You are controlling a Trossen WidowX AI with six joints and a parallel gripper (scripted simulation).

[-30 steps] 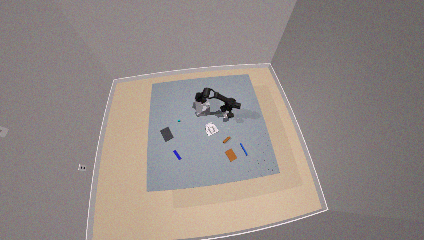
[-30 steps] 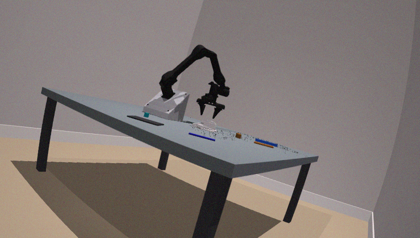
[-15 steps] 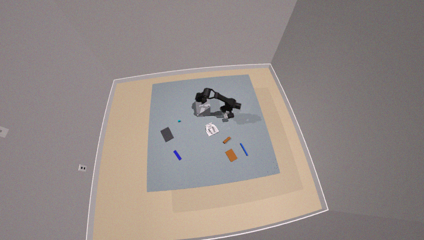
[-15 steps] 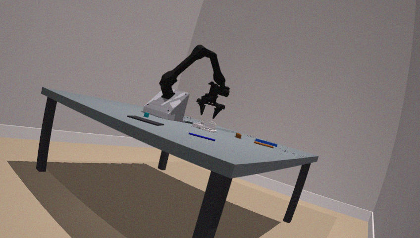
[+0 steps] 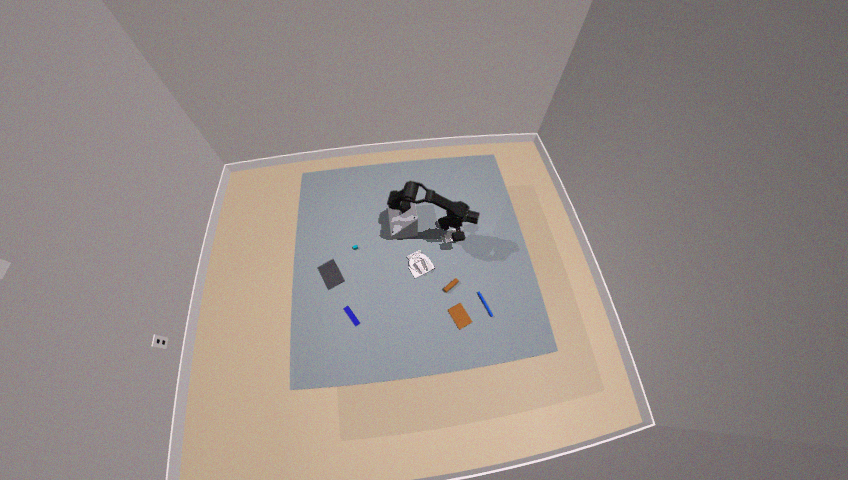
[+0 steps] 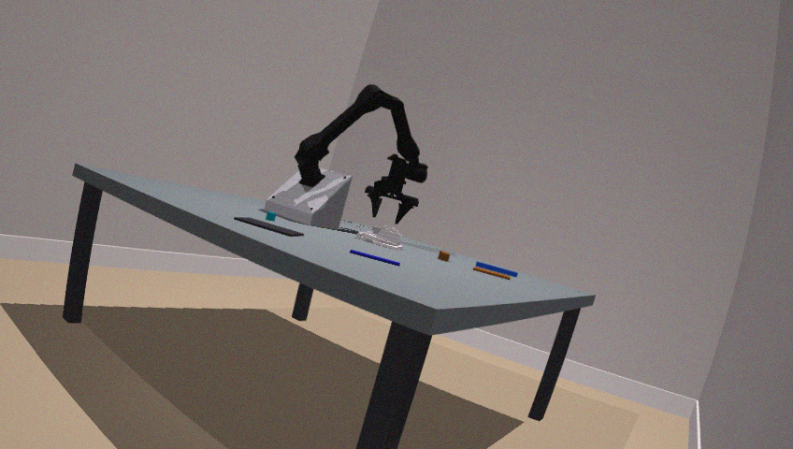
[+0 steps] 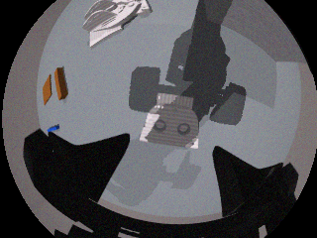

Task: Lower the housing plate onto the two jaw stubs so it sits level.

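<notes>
The housing plate point(image 7: 171, 119) point(image 5: 447, 239) is a pale ribbed part with two round holes. It lies on the table, apart from the white base, below my gripper point(image 7: 171, 143) point(image 5: 450, 230) point(image 6: 386, 219). The gripper is open and empty, with its fingertips above the table on either side of the plate in the wrist view. The white base with the curved jaws point(image 5: 420, 264) point(image 6: 381, 238) point(image 7: 111, 15) lies on the table, at the upper left in the wrist view. The pins and stubs are too small to tell apart.
An orange block point(image 5: 450, 285) point(image 6: 443, 255) point(image 7: 60, 83), an orange plate point(image 5: 460, 315) point(image 7: 47, 89) and a blue rod point(image 5: 484, 303) point(image 6: 496, 268) lie beyond the base. A dark plate point(image 5: 330, 274) point(image 6: 268, 226), a teal piece point(image 5: 355, 246) point(image 6: 270, 216) and a dark blue bar point(image 5: 351, 315) point(image 6: 374, 257) lie left.
</notes>
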